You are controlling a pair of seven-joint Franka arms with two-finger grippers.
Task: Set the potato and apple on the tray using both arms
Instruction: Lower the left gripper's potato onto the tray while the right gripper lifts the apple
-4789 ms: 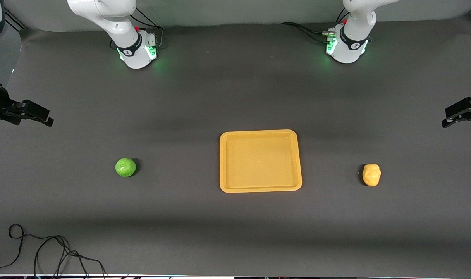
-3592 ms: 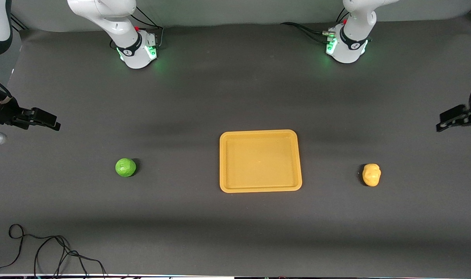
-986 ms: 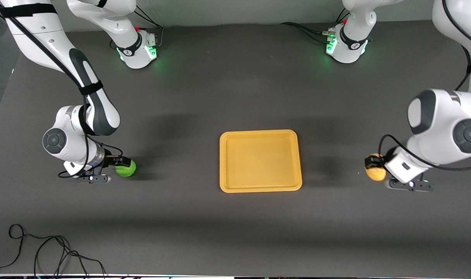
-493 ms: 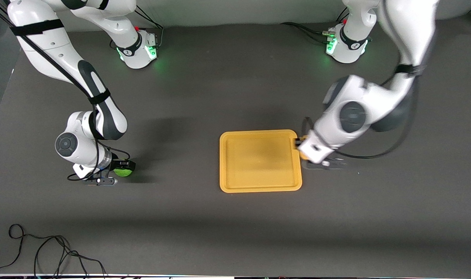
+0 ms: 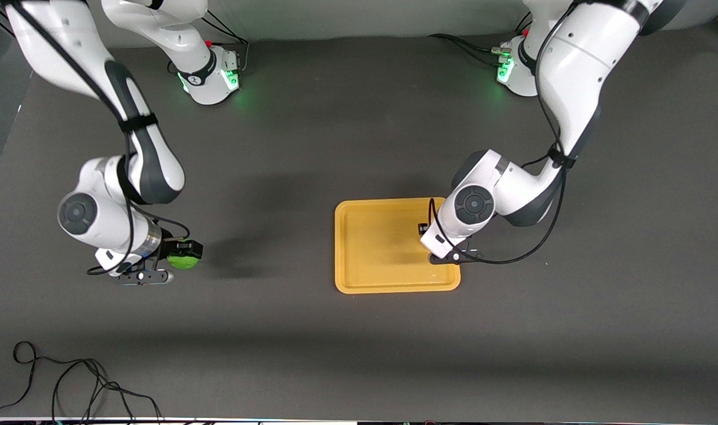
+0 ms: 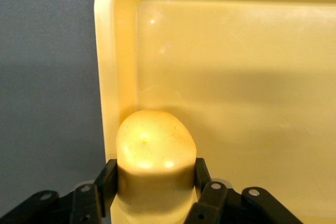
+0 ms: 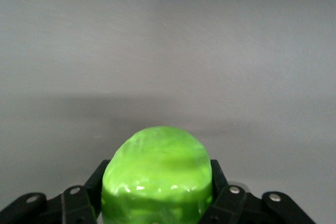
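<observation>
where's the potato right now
The potato is clamped in the left gripper, held over the tray just inside its rim at the left arm's end; the front view hides it under the wrist.

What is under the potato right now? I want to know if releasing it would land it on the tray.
The potato, shut in the left gripper, hangs over the tray by its rim. The spot directly beneath is covered.

Apple [image 7: 157, 174] bright green, glossy highlights. Potato [image 6: 152, 153] pale yellow, faint brown specks. Tray [image 5: 359, 277] plain yellow-orange. Table [image 5: 335, 354] dark grey. Arms white, dark grey joints, black grippers.
</observation>
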